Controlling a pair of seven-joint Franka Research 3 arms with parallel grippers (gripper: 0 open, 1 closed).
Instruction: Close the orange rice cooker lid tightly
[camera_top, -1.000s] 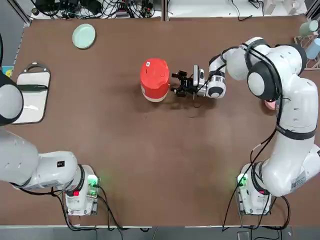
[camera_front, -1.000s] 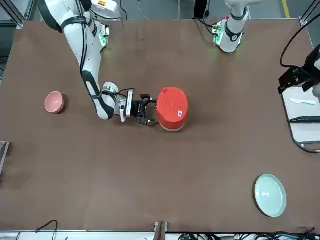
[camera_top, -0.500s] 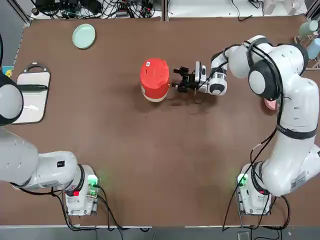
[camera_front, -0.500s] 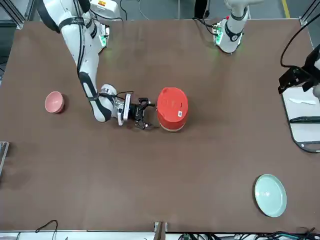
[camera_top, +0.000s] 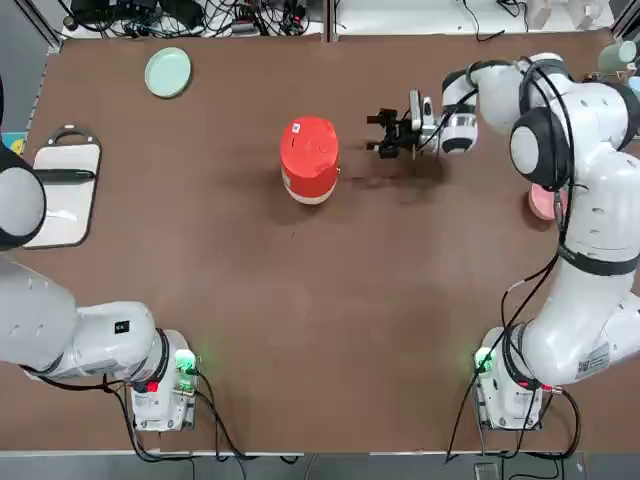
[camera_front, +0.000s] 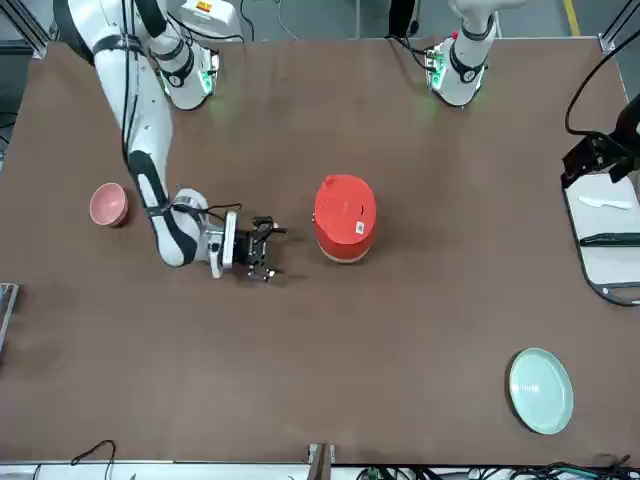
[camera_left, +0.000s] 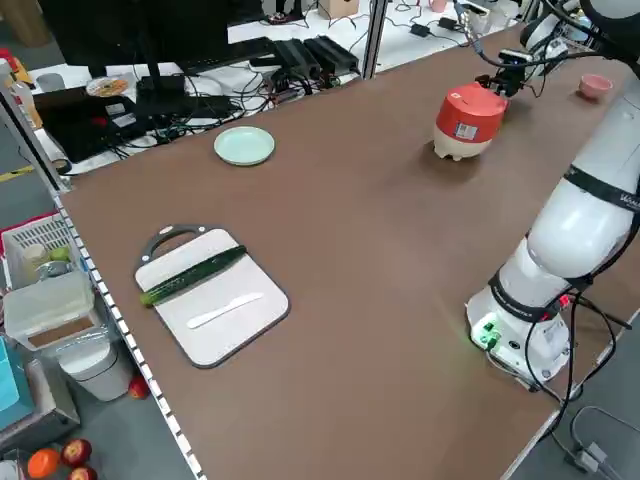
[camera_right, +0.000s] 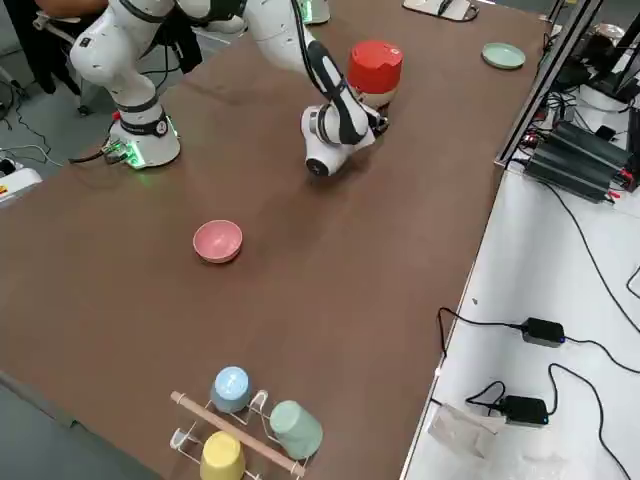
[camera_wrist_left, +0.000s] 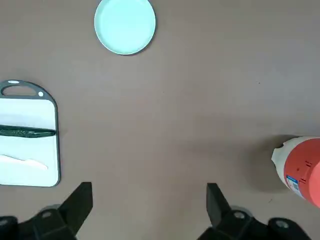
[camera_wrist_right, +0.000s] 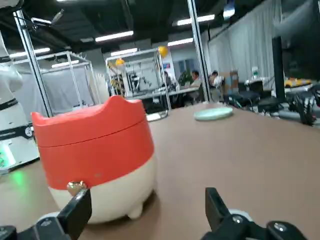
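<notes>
Cooker lid lies down; right gripper stands open beside it, apart.

The clock is read from above, centred on the right gripper, with twelve o'clock pointing away from the arms' bases. The right gripper has its two fingers wide apart, with nothing between them. Nearest to it is the orange rice cooker, between eight and nine o'clock, upright on the table and not touched by the gripper. Its red lid sits down on the body, and a thin seam goes around under it. A round golden button is on the cooker's side.

Farther, near four o'clock, there is the pink bowl. The pale green plate lies flat between nine and ten o'clock, beyond the cooker. A rack with cups stands between two and three o'clock.

Farthest, about nine o'clock, is the cutting board, bearing a cucumber and a white knife. At that side also waits the left gripper, above the table, its fingers wide apart and empty, well away from the cooker.
</notes>
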